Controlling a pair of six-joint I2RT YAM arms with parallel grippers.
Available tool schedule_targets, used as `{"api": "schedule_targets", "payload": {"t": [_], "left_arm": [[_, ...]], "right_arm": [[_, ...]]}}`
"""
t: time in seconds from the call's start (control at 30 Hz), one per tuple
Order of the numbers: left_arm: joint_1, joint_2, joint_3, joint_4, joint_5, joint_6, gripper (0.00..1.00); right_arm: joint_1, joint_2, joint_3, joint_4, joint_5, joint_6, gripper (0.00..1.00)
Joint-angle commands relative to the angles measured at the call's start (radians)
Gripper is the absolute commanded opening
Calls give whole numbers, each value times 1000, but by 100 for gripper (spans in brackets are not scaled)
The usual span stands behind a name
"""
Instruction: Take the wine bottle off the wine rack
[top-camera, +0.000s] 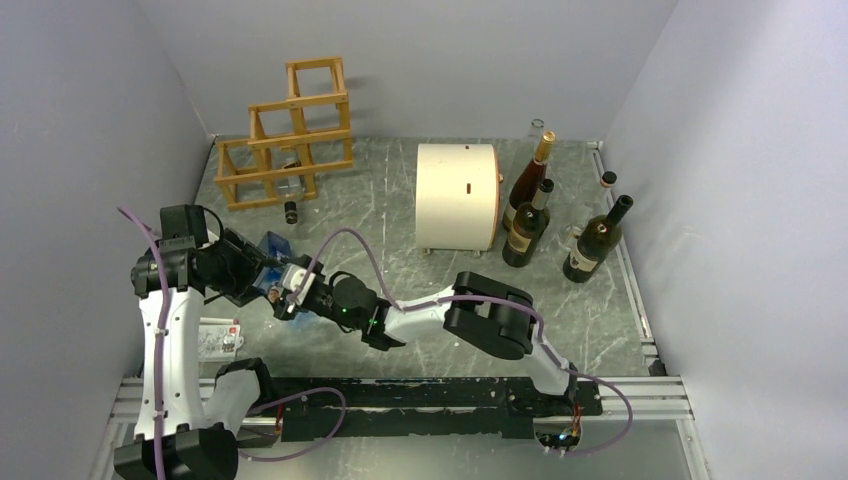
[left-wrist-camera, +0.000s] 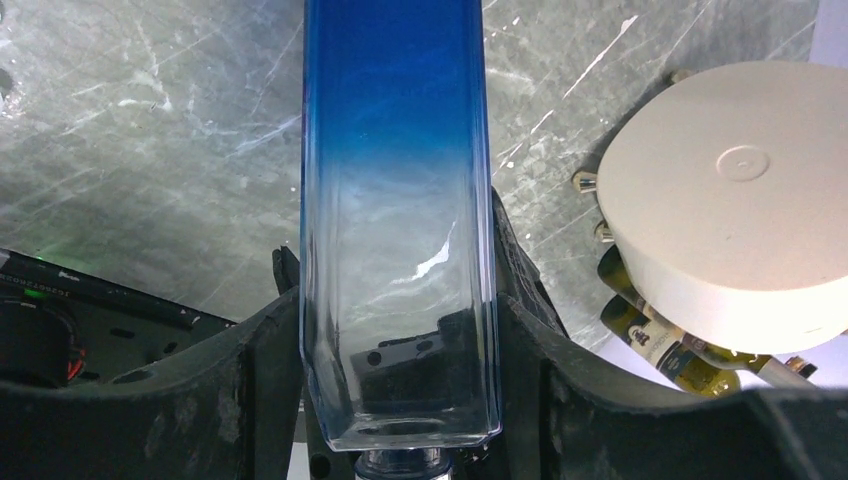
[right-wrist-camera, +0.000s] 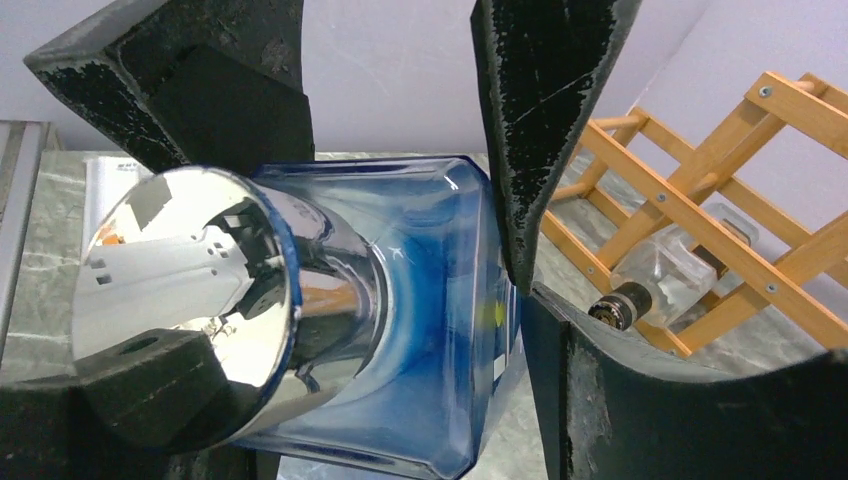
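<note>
left gripper (left-wrist-camera: 398, 385) clamps the blue square bottle (left-wrist-camera: 395, 200) by its body, clear of the wine rack (top-camera: 290, 135), on its near side; right gripper (right-wrist-camera: 385, 170) straddles the chrome cap (right-wrist-camera: 190, 300), grip unclear.

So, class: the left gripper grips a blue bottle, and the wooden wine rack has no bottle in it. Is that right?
Not quite. The left gripper does grip the blue bottle, but the wine rack holds a clear bottle lying in a lower cell, as the right wrist view shows.
</note>
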Motion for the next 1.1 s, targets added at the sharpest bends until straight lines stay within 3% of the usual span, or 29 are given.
{"api": "schedule_targets", "payload": {"t": [0.0,0.13,0.2,0.37,0.53,0.73,0.9,1.07], "left_arm": [[-6,-17,36,42,83,19,29],[-6,-3,99,11,18,42,86],[-6,7,140,5,-9,65,99],[-6,4,231,12,-173,108,99],[-6,-58,215,114,-305,132,99],[-6,-91,94,309,-232,226,99],[-6,-43,84,458,-76,320,99],[-6,4,75,582,-43,342,99]], "right_arm": [[0,20,14,91,-1,42,53],[-1,-7,-21,92,32,47,32],[-2,-26,-55,116,58,53,23],[-4,-137,-114,67,124,87,8],[-19,-344,-245,-59,153,159,0],[-41,-618,-350,-395,275,291,0],[-87,-845,-389,-786,354,407,0],[-128,-1042,-378,-1108,368,522,0]]}}
